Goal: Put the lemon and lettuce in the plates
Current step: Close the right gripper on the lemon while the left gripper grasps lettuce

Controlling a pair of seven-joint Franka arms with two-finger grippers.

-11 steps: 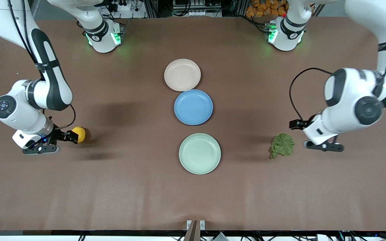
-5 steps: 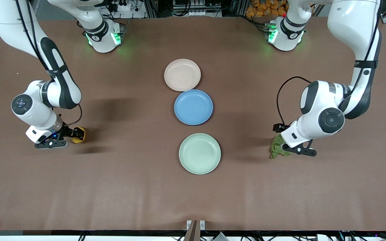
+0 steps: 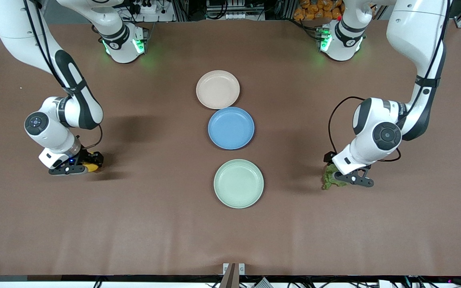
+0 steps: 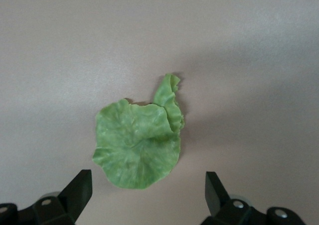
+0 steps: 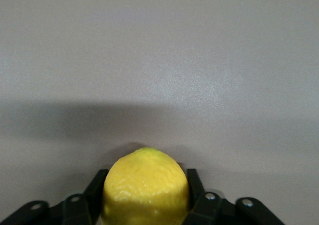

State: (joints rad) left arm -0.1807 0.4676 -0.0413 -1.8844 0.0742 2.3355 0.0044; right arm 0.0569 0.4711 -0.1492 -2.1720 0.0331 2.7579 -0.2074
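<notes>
The lemon [image 3: 93, 168] rests on the table at the right arm's end. My right gripper [image 3: 88, 165] is low around it, and in the right wrist view its black fingers [image 5: 195, 185] press both sides of the lemon [image 5: 145, 187]. The lettuce [image 3: 329, 182] lies flat at the left arm's end. My left gripper [image 3: 340, 176] hangs open just over it, partly covering it. In the left wrist view the lettuce [image 4: 137, 145] lies ahead of the wide-open gripper [image 4: 144, 179]. The beige-pink plate [image 3: 217, 89] and the mint green plate [image 3: 238, 183] are empty.
An empty blue plate [image 3: 231, 128] sits between the two task plates in the table's middle, touching the beige-pink one. Both arm bases [image 3: 123, 42] [image 3: 339, 40] stand along the table's back edge.
My right gripper has slid onto the lemon, which now sits between its fingers. My left gripper has moved in from the table's end and come down over the lettuce.
</notes>
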